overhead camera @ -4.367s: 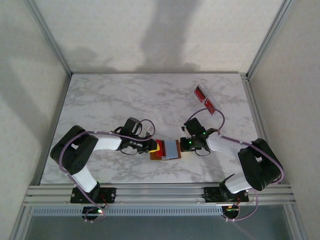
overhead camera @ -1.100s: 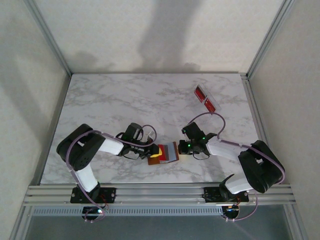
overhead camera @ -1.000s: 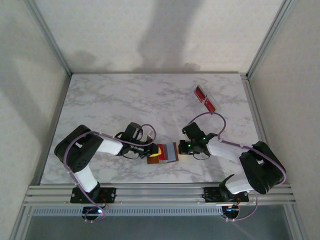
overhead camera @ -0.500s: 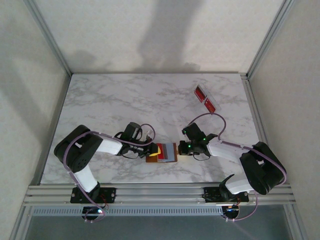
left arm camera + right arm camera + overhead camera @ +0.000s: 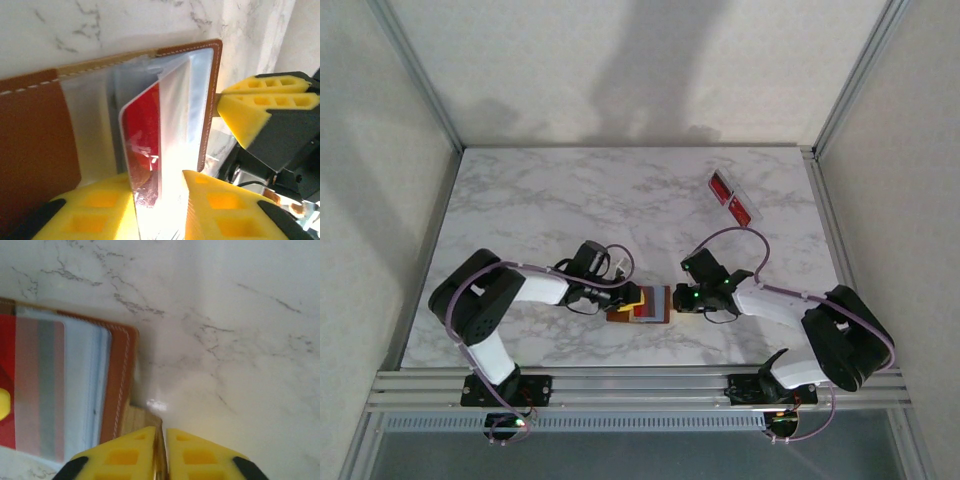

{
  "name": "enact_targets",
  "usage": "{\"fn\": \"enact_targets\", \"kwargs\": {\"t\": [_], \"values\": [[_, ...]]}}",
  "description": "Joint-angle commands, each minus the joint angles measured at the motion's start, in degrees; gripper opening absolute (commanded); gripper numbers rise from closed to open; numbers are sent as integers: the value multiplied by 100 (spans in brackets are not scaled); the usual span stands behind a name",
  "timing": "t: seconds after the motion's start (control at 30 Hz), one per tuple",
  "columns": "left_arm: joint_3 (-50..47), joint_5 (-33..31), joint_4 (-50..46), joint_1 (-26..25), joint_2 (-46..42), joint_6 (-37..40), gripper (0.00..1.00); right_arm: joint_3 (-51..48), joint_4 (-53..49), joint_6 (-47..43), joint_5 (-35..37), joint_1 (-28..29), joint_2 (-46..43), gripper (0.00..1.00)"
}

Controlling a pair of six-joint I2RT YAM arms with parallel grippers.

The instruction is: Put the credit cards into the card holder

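The card holder (image 5: 640,304), a tan-brown leather wallet, lies open on the marble table between both arms. In the left wrist view its clear inner sleeves (image 5: 95,125) stand up, and one of them holds a red credit card (image 5: 142,130). My left gripper (image 5: 160,210) is open, its yellow fingers either side of that sleeve's edge. In the right wrist view a pale blue credit card (image 5: 80,385) lies in a sleeve beside the leather edge (image 5: 119,370). My right gripper (image 5: 163,440) is shut on the holder's tan snap tab (image 5: 142,417).
A clear oblong tray (image 5: 729,199) with red cards lies at the back right of the table. Grey walls and metal rails (image 5: 640,385) border the table. Bare marble (image 5: 550,200) stretches behind the holder.
The pale blue leaf still faces up and the holder lies a little further left. My left gripper's jaws have parted. The right gripper stays on the tab.
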Motion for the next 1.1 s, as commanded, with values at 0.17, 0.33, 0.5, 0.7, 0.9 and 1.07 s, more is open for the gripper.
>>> {"fn": "enact_targets", "kwargs": {"t": [0.17, 0.33, 0.5, 0.7, 0.9, 1.07], "values": [[249, -1303, -1694, 48, -642, 560, 46, 294, -662, 111, 1101, 370, -523, 29], [324, -1559, -1992, 139, -959, 601, 63, 560, -828, 117, 1472, 634, -408, 39], [387, -1784, -2158, 340, -1398, 410, 71, 1087, -1128, 204, 2050, 1133, 101, 55], [166, -2183, -2449, 774, -2147, 346, 85, 1689, -1226, 294, 2115, 1468, 461, 76], [-258, -2320, -2508, 1245, -2382, 436, 80, 2445, -1220, 999, 2182, 1821, 1230, 80], [-289, -2826, -2823, 1327, -2380, 730, 73, 3138, -1245, 1283, 2088, 1992, 2059, 82]]}}
